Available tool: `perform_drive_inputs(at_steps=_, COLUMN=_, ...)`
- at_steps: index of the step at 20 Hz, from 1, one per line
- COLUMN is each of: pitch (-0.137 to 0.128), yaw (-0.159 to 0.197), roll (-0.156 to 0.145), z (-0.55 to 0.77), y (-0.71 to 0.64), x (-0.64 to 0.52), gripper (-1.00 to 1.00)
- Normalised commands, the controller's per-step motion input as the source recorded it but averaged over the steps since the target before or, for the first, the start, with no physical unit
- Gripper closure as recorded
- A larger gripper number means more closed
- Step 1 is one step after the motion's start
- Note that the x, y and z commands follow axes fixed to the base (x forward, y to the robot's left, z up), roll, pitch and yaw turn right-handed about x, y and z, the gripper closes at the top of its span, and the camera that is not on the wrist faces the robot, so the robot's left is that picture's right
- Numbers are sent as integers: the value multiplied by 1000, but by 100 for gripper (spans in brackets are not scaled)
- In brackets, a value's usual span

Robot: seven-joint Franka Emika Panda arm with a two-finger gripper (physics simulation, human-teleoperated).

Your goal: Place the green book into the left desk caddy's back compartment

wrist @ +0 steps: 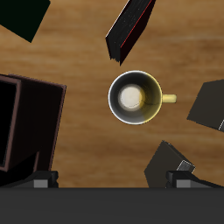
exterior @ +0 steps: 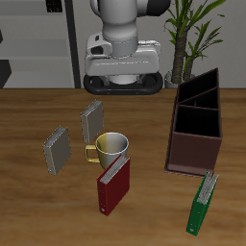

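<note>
The green book [exterior: 202, 202] lies near the table's front edge, just in front of the left desk caddy [exterior: 197, 125], a dark reddish-brown box with three black sections. My gripper [exterior: 123, 85] hangs high over the back of the table, well away from both. In the wrist view its two fingertips [wrist: 39, 181] stand wide apart with nothing between them, so the gripper [wrist: 112, 181] is open and empty. That view also shows a dark corner of the green book [wrist: 22, 17] and part of the caddy [wrist: 26, 131].
A yellow mug [exterior: 112, 147] stands mid-table, ahead of the gripper's fingertips in the wrist view [wrist: 136, 96]. A dark-red book [exterior: 113, 183] stands in front of it. Two grey books [exterior: 56, 149] [exterior: 93, 120] stand beside the mug. A plant [exterior: 192, 34] stands behind the caddy.
</note>
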Motion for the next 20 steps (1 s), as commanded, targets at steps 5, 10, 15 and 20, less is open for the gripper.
perform_drive_inputs(at_steps=5, pitch=-9, yaw=-78, roll=-59, z=137, y=285, x=249, gripper=-100)
perform_drive_inputs(at_steps=10, pitch=-16, yaw=-9, roll=-8, z=170, y=386, x=251, gripper=-100)
perform_drive_inputs(at_steps=15, pitch=-36, yaw=-15, roll=14, z=234, y=605, x=392, gripper=-100)
perform_drive_inputs(at_steps=20, pitch=-28, yaw=-41, roll=-27, z=128, y=591, x=525, gripper=-100)
